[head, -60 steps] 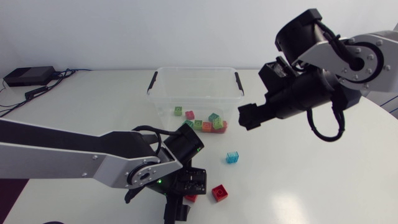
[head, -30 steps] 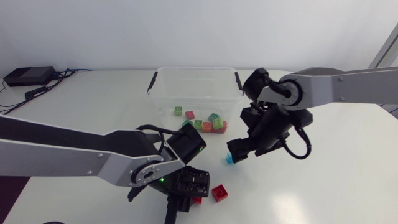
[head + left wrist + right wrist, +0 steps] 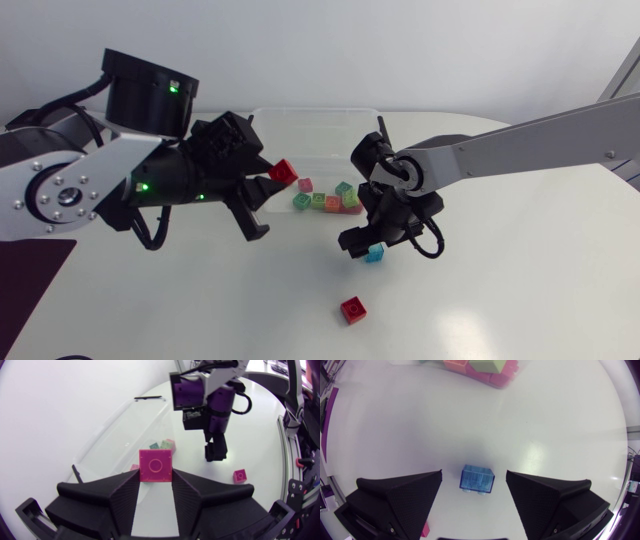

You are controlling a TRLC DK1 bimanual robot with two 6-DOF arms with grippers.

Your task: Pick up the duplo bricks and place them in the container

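While the left tool [image 3: 155, 476] is clenched on a red brick [image 3: 155, 465], held up in front of the clear container [image 3: 318, 122] with loose bricks [image 3: 325, 200] inside, the right tool [image 3: 474, 477] hangs released, its fingers [image 3: 400, 495] either side of a blue brick [image 3: 477, 480] on the bench [image 3: 500, 290]; another red brick [image 3: 352, 310] lies nearby

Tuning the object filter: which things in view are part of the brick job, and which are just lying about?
Job:
held red brick, in left gripper
blue brick, between open fingers of right gripper
loose red brick
bricks in container
container

Lying about:
dark purple mat on the table
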